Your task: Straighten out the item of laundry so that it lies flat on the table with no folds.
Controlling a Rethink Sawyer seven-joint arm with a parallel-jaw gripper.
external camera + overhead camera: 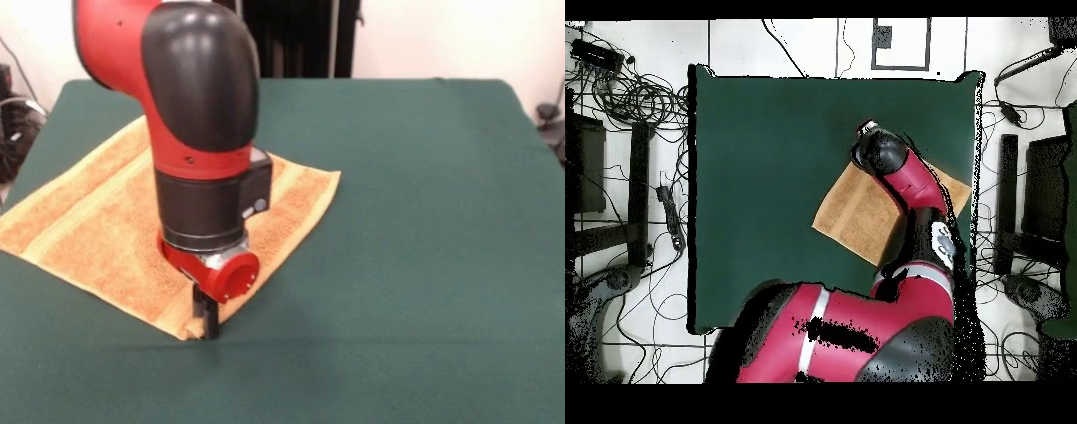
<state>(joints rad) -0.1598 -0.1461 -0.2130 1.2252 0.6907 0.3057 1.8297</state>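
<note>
The orange-tan towel [97,221] lies spread on the left part of the dark green table [424,177], with paler bands near its edges. It looks mostly flat, and the arm hides its middle. My gripper [206,320] points straight down at the towel's near corner. Its black fingers stand close together on that corner, which is slightly bunched beside them. In the overhead view the towel [860,210] lies near the table's [755,180] right edge. There the arm's black elbow [883,152] covers the gripper.
The towel's left corner reaches the table's left edge in the front view. Cables and equipment [635,100] lie on the floor around the table. A dark stand [300,35] is behind the table's far edge.
</note>
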